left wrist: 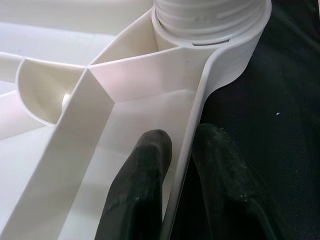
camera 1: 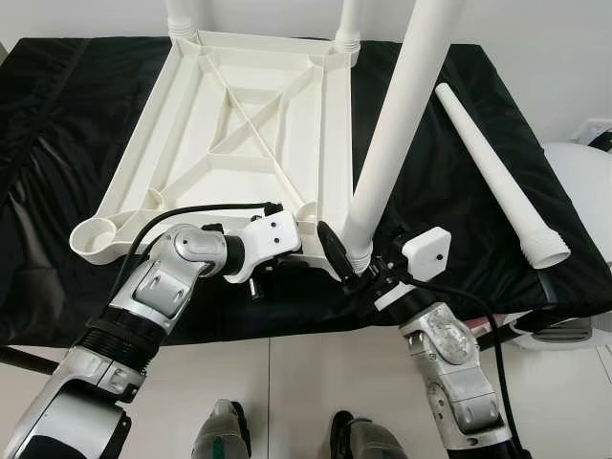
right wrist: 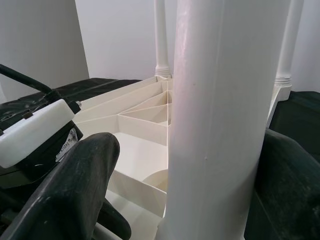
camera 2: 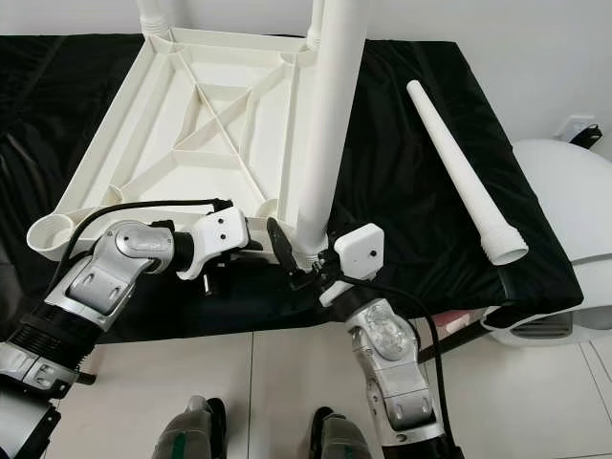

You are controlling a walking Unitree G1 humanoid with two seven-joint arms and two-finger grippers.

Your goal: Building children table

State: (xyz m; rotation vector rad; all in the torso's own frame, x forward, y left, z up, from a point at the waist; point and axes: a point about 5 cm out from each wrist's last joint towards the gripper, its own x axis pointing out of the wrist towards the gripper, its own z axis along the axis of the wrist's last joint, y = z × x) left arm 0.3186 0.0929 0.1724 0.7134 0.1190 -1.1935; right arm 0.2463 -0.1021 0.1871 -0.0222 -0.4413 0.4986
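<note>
An upturned white plastic table top point(camera 1: 239, 124) lies on a black cloth point(camera 1: 57, 115). Two white legs point(camera 1: 184, 19) stand in its far corners. A third leg point(camera 1: 392, 143) stands upright in the near right corner socket, with my right gripper point(camera 1: 356, 258) open around its base; the fingers point(right wrist: 75, 190) flank the leg point(right wrist: 220, 125). My left gripper point(camera 1: 306, 245) is shut on the near rim point(left wrist: 200, 115), its fingers point(left wrist: 145, 175) pinching the wall just beside that threaded socket point(left wrist: 210, 15). A loose leg point(camera 1: 492, 167) lies on the cloth to the right. The near left socket point(camera 1: 96, 237) holds nothing.
The cloth-covered surface ends just in front of my grippers, with tiled floor point(camera 1: 306, 382) and my feet point(camera 1: 222, 435) below. A rounded white appliance point(camera 1: 583, 182) stands at the right, close to the loose leg's wide end. A wall outlet point(camera 1: 595, 129) is behind it.
</note>
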